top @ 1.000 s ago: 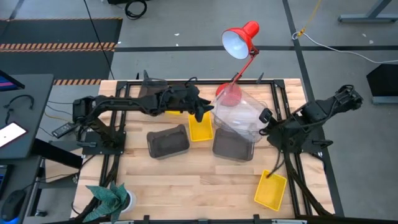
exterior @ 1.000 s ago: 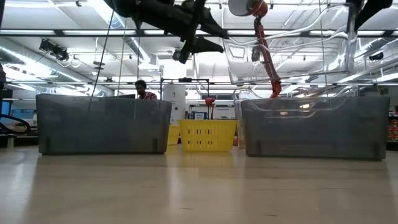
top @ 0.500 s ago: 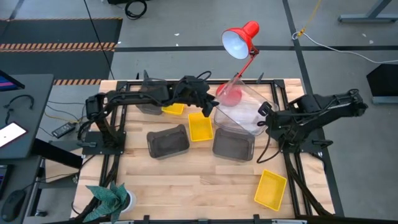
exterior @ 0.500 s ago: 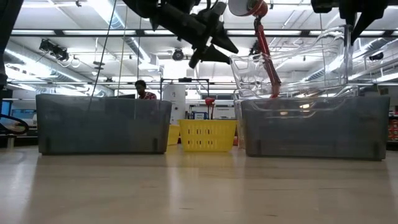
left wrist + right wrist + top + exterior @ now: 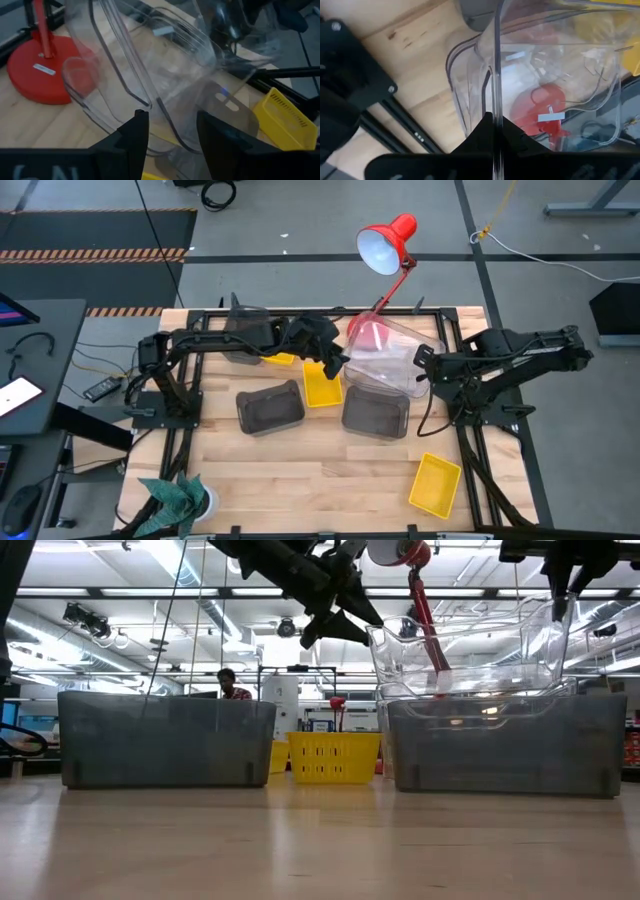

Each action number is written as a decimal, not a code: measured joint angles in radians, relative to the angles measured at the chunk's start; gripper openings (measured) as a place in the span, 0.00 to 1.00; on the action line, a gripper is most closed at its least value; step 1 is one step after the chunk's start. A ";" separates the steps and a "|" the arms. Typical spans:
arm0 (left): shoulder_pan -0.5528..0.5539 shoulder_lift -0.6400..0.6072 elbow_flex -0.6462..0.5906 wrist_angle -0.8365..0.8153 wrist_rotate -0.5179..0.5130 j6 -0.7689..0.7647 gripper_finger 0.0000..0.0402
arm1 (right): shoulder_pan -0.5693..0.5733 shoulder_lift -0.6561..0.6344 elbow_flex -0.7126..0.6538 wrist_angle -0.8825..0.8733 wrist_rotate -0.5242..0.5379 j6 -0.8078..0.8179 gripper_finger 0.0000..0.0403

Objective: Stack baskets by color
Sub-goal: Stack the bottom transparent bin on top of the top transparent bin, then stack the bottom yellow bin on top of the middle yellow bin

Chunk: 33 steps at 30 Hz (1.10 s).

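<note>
From the high view you see the whole table: the right gripper (image 5: 421, 368) pinches the wall of a clear basket (image 5: 385, 358), which hangs tilted above a dark-grey basket (image 5: 375, 414). Only the right wrist view shows you the grip itself: the two fingers are pressed together on the thin clear wall (image 5: 496, 75), and the red lamp base (image 5: 547, 112) shows through the plastic.

The left gripper (image 5: 333, 362) is beside the other end of the clear basket. In the left wrist view its fingers (image 5: 135, 132) stand apart and the clear basket's rim shows between them; whether they touch the clear plastic, you cannot tell.

The low view cuts off both arms at the top. There a yellow basket (image 5: 334, 758) stands between two grey ones.

On the table you also find a second grey basket (image 5: 270, 407), empty, a yellow basket (image 5: 322, 384) beside it, and another yellow one (image 5: 435, 484) near the front edge. How many clear baskets are nested together is hard to make out.
</note>
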 joint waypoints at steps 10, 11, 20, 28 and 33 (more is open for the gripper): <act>-0.021 0.000 0.000 0.003 -0.004 -0.047 0.43 | -0.045 0.002 0.000 -0.029 -0.005 -0.035 0.06; -0.021 0.000 0.000 0.003 -0.004 -0.051 0.43 | -0.047 0.002 0.000 -0.032 -0.004 -0.034 0.08; -0.042 0.000 0.000 0.014 -0.008 -0.073 0.43 | -0.082 0.002 0.000 -0.036 0.023 0.002 0.28; -0.050 -0.004 0.000 -0.016 -0.006 -0.063 0.43 | -0.085 0.002 0.000 -0.036 -0.002 0.060 0.35; -0.040 -0.010 0.000 -0.030 0.000 -0.049 0.43 | -0.085 0.002 0.000 -0.035 -0.004 0.108 0.35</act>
